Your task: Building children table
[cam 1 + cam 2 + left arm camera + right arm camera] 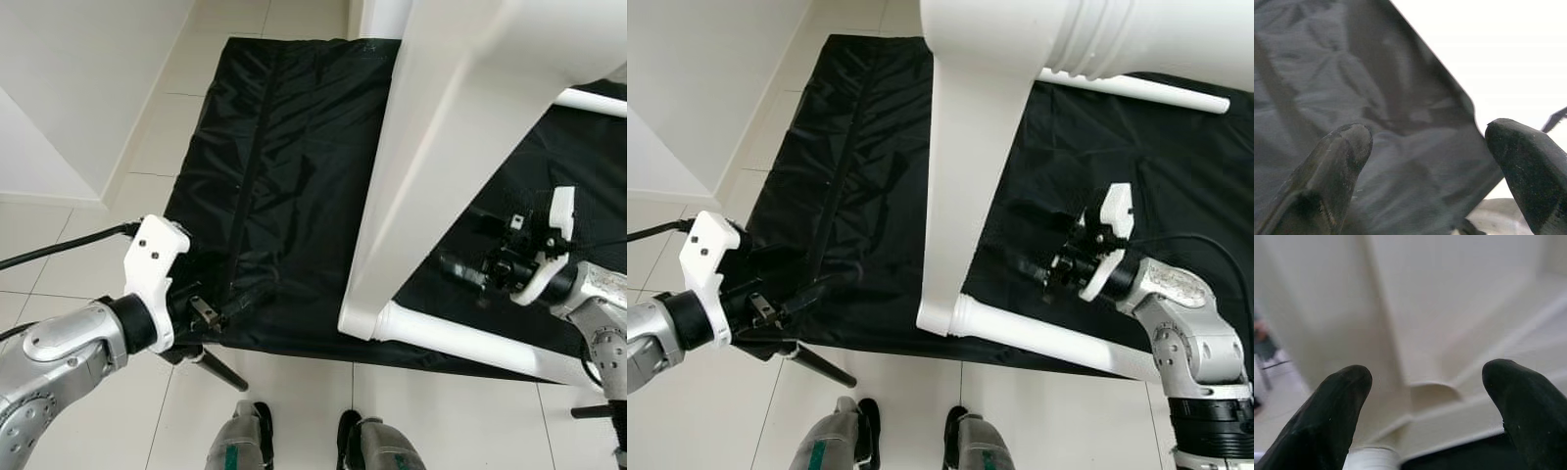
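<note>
On black cloth (284, 176): one white table (431, 147) (two legs).

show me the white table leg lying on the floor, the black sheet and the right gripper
white table leg (470, 341), left eye view, middle of the tube lying on the sheet
black sheet (284, 166), left eye view, bare creased middle
right gripper (1031, 268), right eye view, tips of its open fingers beside the table

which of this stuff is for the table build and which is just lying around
For the build:
- white table top, tilted up on its edge
- white leg joined at its lower corner
- loose white leg behind
- right tool, open, facing the top

Just there:
- black sheet on the floor
- left tool, open over the sheet
- black cable
</note>
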Robot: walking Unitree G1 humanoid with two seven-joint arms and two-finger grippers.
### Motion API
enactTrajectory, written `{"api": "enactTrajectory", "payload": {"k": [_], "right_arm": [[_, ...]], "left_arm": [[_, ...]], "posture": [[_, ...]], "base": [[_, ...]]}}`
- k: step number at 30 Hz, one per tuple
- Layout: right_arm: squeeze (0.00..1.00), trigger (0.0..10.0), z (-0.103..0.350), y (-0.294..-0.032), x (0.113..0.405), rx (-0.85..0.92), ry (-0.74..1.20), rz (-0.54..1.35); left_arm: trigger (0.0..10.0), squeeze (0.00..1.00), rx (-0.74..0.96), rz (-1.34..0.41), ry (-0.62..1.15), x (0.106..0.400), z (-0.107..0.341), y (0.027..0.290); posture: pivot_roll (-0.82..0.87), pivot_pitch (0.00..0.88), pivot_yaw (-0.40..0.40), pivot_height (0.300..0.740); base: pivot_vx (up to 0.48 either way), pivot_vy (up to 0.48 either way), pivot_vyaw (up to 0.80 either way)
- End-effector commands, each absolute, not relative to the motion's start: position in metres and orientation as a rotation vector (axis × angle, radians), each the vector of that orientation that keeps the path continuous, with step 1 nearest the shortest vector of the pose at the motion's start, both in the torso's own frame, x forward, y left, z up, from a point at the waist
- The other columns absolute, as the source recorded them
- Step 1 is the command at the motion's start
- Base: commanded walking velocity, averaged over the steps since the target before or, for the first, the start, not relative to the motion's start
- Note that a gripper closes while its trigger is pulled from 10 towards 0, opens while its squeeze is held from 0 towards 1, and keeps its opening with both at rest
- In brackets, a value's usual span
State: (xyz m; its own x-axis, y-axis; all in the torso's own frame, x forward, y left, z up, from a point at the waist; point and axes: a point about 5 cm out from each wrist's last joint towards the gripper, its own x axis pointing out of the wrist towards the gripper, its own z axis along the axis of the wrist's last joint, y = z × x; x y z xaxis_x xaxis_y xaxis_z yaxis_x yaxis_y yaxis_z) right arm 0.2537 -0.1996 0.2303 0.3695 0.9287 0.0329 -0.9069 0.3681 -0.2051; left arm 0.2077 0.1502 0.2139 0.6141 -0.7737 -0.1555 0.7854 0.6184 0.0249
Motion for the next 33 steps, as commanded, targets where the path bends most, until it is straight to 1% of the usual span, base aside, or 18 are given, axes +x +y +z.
{"api": "enactTrajectory", "payload": {"k": [1, 5, 10, 11, 12, 13, 18, 23, 28, 33], "right_arm": [[0.00, 10.0, 0.231, -0.194, 0.250, -0.159, -0.147, 1.248], [0.00, 10.0, 0.231, -0.188, 0.251, -0.166, -0.158, 1.289], [0.00, 10.0, 0.232, -0.184, 0.256, -0.161, -0.175, 1.285], [0.00, 10.0, 0.232, -0.174, 0.263, -0.147, -0.219, 1.255], [0.00, 10.0, 0.232, -0.174, 0.263, -0.147, -0.219, 1.255], [0.00, 10.0, 0.231, -0.164, 0.266, -0.141, -0.252, 1.252], [0.00, 10.0, 0.230, -0.153, 0.267, -0.112, -0.276, 1.254], [0.00, 10.0, 0.228, -0.151, 0.270, -0.100, -0.276, 1.225], [0.00, 10.0, 0.228, -0.159, 0.279, -0.127, -0.276, 1.150], [0.00, 10.0, 0.229, -0.165, 0.281, -0.137, -0.271, 1.141]], "left_arm": [[10.0, 0.00, 0.088, -1.275, 0.151, 0.188, 0.215, 0.139], [10.0, 0.00, 0.088, -1.280, 0.145, 0.189, 0.216, 0.138], [10.0, 0.00, 0.092, -1.277, 0.143, 0.189, 0.216, 0.137], [10.0, 0.00, 0.089, -1.278, 0.136, 0.189, 0.218, 0.137], [10.0, 0.00, 0.089, -1.278, 0.136, 0.189, 0.218, 0.137], [10.0, 0.00, 0.090, -1.274, 0.130, 0.189, 0.219, 0.137], [10.0, 0.00, 0.088, -1.269, 0.126, 0.189, 0.219, 0.137], [10.0, 0.00, 0.083, -1.263, 0.118, 0.189, 0.220, 0.137], [10.0, 0.00, 0.081, -1.257, 0.115, 0.189, 0.219, 0.138], [10.0, 0.00, 0.079, -1.254, 0.103, 0.191, 0.220, 0.138]], "posture": [[0.04, 0.191, 0.016, 0.740], [0.04, 0.188, 0.010, 0.740], [0.04, 0.185, 0.008, 0.740], [0.05, 0.184, 0.005, 0.740], [0.05, 0.184, 0.005, 0.740], [0.05, 0.182, 0.002, 0.740], [0.05, 0.181, -0.001, 0.740], [0.05, 0.180, -0.003, 0.740], [0.05, 0.175, -0.001, 0.740], [0.04, 0.167, -0.003, 0.740]], "base": [[0.000, 0.000, 0.00], [0.000, 0.000, 0.00], [0.000, 0.000, 0.00], [0.000, 0.000, 0.00], [0.000, 0.000, 0.00], [0.000, 0.000, 0.00], [0.000, 0.000, 0.00], [0.000, 0.000, 0.00], [0.000, 0.000, 0.00], [0.000, 0.000, 0.00]]}}
